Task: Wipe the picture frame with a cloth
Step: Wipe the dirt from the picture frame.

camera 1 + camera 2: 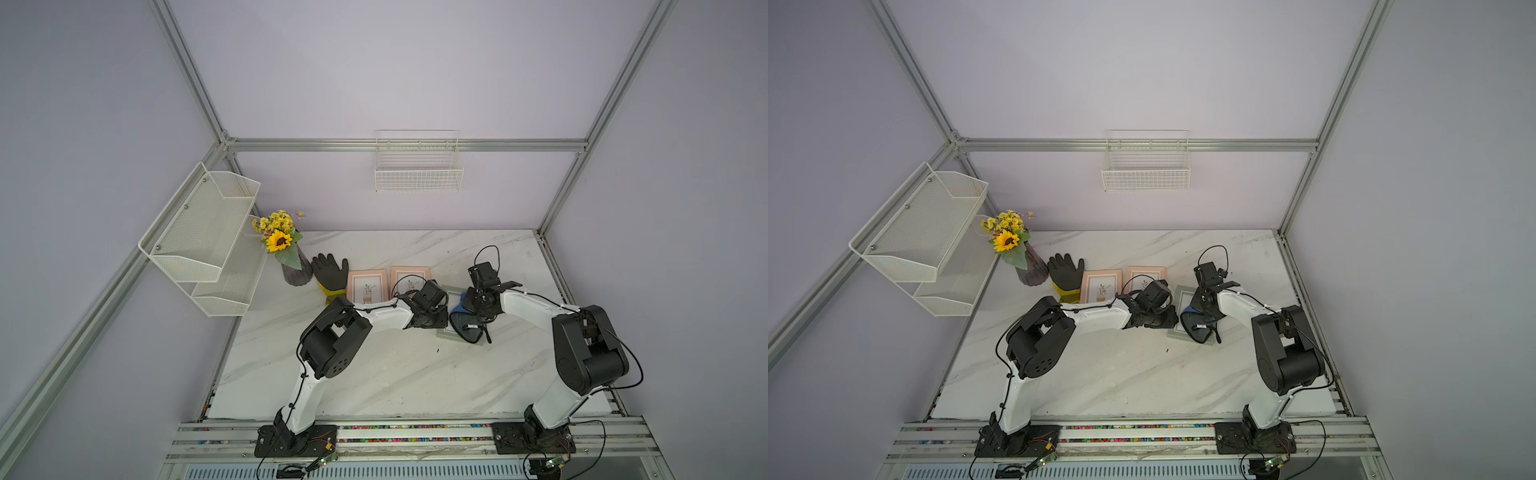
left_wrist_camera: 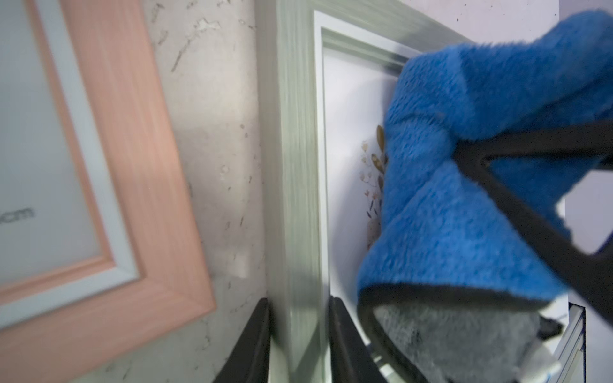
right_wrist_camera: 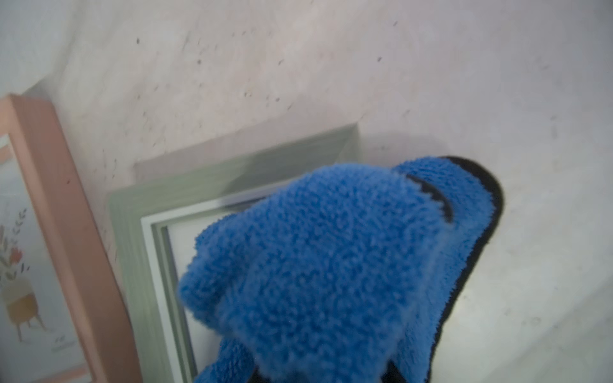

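- Finds the picture frame (image 1: 1180, 303), grey-green, lying flat on the marble bench (image 1: 395, 374), at about 2 o'clock from the bench's middle in both top views.
- Pinches the frame's 9 o'clock rail in the left hand (image 2: 300, 345), with one black finger (image 2: 255, 345) on each side of that rail.
- Grasps the cloth (image 2: 464, 215) in the clenched right hand (image 1: 473, 313), bunched with the blue pile outward; shows dark edging and grey reverse at one fold.
- Rests the bunched cloth on the frame's glass, covering it from the middle toward 4 o'clock.
- Shows the 9 o'clock rail and the 12 o'clock end of the frame uncovered.
- Sets two pink frames (image 1: 368, 286) near the picture frame, at its 10 o'clock.
- Puts a black-and-yellow glove (image 1: 330, 272) at their 9 o'clock, just beside them.
- Stands a vase of yellow flowers (image 1: 296, 275) at the glove's 9 o'clock.
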